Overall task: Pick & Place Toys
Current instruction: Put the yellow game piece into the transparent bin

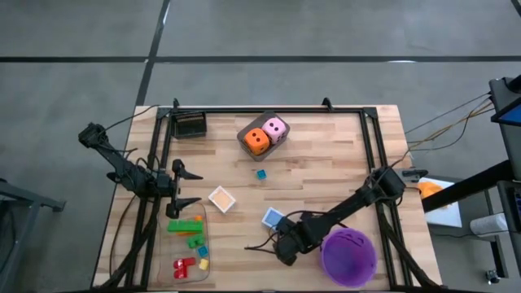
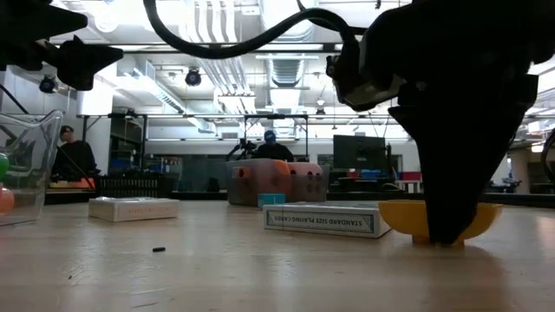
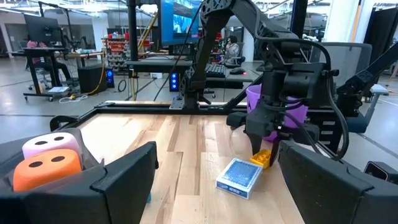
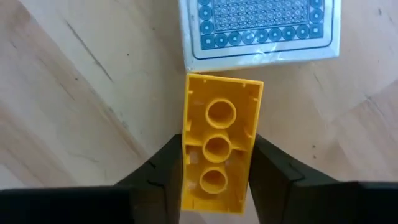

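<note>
My right gripper (image 1: 285, 247) is shut on a yellow brick (image 4: 219, 146) low over the table's near middle, between a blue playing-card box (image 1: 273, 218) and the purple bucket (image 1: 348, 256). The brick lies with its hollow underside up. My left gripper (image 1: 186, 188) is open and empty at the table's left, above the clear tray (image 1: 189, 244), which holds green, red, yellow and blue bricks. An orange die and a pink die (image 1: 265, 137) stand side by side at the far middle. A small teal brick (image 1: 260, 174) and a pale orange playing-card box lie on the table. My right gripper pinches the yellow brick's two long sides (image 4: 186, 168) between its two fingers, at the end away from the card box. The fingers point down and lie across the brick. The brick sits about level at table height (image 2: 481, 218); whether it is clear of the wood I cannot tell.
A black box (image 1: 189, 124) stands at the far left corner. A dark metal frame (image 1: 269, 110) runs along the table's far edge and sides. The card box lies just beyond the held brick (image 4: 261, 28). Bare wood lies at the far right (image 1: 342, 155).
</note>
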Controlling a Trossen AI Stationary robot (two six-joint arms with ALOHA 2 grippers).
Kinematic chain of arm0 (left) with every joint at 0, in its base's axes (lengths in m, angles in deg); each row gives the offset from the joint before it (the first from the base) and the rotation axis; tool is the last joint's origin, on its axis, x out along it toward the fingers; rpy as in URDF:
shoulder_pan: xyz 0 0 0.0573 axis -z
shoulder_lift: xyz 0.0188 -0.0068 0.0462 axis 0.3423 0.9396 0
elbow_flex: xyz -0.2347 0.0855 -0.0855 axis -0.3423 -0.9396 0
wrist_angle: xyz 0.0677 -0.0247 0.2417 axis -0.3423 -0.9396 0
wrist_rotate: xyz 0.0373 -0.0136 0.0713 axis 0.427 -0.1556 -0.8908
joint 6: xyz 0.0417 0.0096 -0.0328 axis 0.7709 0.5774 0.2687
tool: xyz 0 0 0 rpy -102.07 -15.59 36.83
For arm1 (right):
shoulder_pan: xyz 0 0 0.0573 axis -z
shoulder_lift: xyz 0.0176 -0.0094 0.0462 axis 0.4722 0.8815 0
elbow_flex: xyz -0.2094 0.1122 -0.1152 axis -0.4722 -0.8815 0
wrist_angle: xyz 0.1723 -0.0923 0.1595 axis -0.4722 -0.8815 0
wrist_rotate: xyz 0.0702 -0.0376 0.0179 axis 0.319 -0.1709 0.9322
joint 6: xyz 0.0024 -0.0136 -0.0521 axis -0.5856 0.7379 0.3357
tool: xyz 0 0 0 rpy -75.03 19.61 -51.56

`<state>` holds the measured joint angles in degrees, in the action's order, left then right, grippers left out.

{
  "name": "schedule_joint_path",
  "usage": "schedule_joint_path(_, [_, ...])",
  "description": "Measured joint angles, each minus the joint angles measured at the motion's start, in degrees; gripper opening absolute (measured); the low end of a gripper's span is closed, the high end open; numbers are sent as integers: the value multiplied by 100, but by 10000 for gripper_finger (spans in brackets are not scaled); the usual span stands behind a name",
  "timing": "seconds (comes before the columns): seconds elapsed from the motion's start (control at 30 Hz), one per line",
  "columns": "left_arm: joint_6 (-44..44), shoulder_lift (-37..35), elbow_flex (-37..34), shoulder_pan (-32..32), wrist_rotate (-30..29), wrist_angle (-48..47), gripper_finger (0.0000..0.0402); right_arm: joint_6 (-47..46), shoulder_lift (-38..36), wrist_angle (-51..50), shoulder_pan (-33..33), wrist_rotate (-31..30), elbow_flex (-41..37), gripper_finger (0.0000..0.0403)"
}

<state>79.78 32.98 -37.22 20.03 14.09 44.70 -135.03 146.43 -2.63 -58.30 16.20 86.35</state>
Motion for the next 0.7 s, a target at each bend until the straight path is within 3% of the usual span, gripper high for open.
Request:
schedule_joint_path(0.43, [-58,0,-7,-2,45,-11,337,305,-170,-185,-224,-542,129,128])
schedule_joint_path(0.7, [-628,0,-9,-2,66,-3,337,1129,-197,-474,-257,-2201,810,128])
